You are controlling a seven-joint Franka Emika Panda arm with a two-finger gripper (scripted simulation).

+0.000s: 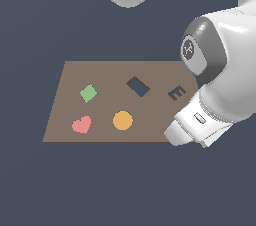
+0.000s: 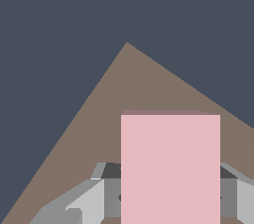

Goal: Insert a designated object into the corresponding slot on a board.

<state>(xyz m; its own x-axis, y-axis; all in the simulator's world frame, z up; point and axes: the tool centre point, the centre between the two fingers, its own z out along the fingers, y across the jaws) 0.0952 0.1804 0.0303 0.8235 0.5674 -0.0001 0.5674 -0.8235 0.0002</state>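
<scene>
While the gripper point(image 2: 170, 196) sat closed on the block point(image 2: 170, 168) in the wrist view, with grey finger bodies flanking the pink face on both sides, the exterior view hid both behind the arm's bulky wrist, so the hold itself could only be judged from that one camera. The block filled much of the wrist view and looked square to the fingers, not skewed. Beneath it lay a corner of the board point(image 1: 105, 77), brown against the dark floor.

In the exterior view the arm hung over the board's edge at that view's right, near the small E cut-out point(image 1: 176, 92). The slot point(image 1: 138, 86) lay further toward that view's left, apart from the E, and it sat tilted on the board.

The step in hand appeared to be the carry to the slot. To do it well, the arm needed to travel at height, stop over the navy rectangle and not the E, then turn the wrist until the block's long sides matched the slot's diagonal before descending. Lowering slowly and letting go only once the block was seated would have guarded against it catching on the rim.
</scene>
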